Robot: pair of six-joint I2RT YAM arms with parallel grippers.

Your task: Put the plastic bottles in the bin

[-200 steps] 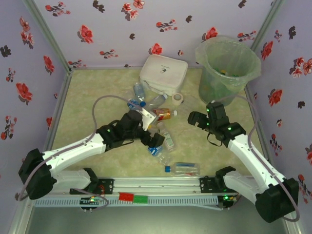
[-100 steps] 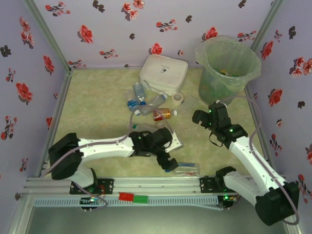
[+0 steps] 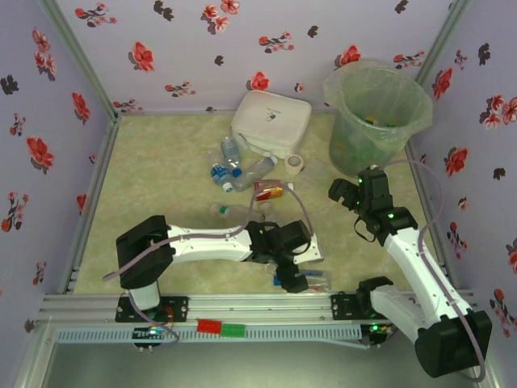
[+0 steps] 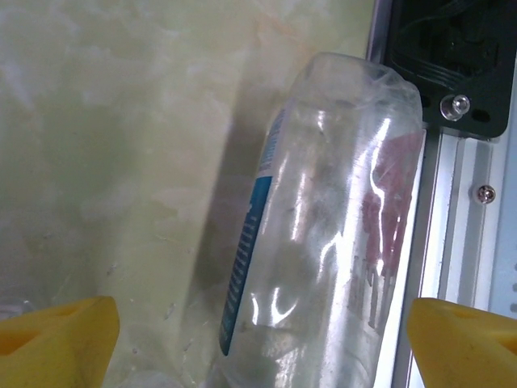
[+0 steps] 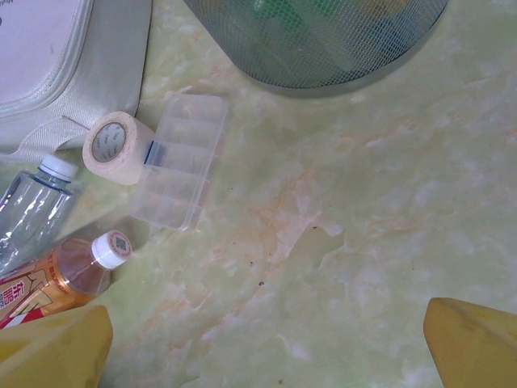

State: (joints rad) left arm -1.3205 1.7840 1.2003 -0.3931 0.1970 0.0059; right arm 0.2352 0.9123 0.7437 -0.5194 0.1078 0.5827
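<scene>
1. Left claw (image 4: 260,338) is spread wide, straddling a clear bottle (image 4: 323,218) that lies on the counter hard against the metal rail (image 4: 452,242).
2. Likely risk: the rail-side finger strikes the rail, or the slick bottle rolls out.
3. The bottle's blue and red print is unreadable.
4. Right claw (image 5: 262,346) is wide and empty. The bin (image 5: 323,40) is ahead of it, and an amber bottle (image 5: 56,279) beside one finger has illegible label writing.

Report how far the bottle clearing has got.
Done: green and yellow shapes, likely bottles, show inside the bin. In hand: the left gripper is open astride a clear bottle by the near rail, not yet closed; the right gripper is open and empty. Left: the amber bottle and several clear bottles near the white box.
</scene>
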